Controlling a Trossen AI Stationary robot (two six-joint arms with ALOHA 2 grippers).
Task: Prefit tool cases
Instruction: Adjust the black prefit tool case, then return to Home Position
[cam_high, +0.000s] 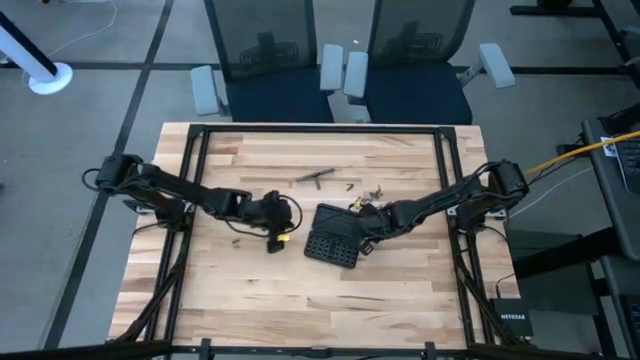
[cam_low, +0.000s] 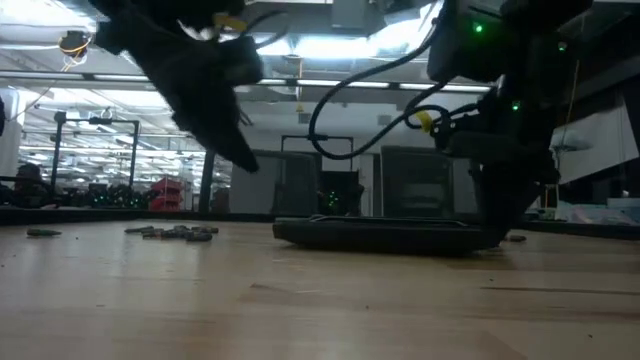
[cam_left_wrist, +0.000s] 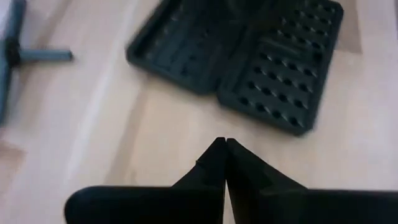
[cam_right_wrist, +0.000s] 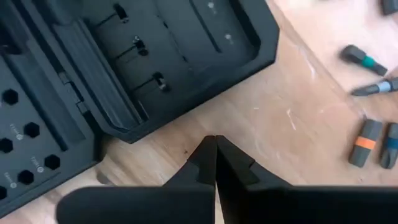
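Your tool case (cam_high: 335, 238) lay opened flat just right of centre in the high view, both halves up, its slot grid plain in the left wrist view (cam_left_wrist: 277, 71). In the low view you saw only its thin edge (cam_low: 385, 234). The right gripper (cam_right_wrist: 216, 142) had its fingers pressed together, empty, just off the case's corner; its arm covered part of the case from above. The left gripper (cam_left_wrist: 224, 144) was likewise closed on nothing, near the case's left side. Loose bits (cam_right_wrist: 367, 140) lay beside the case, some cut off at the frame's right edge. A grey T-shaped tool (cam_high: 313, 177) sat above the case, blurred.
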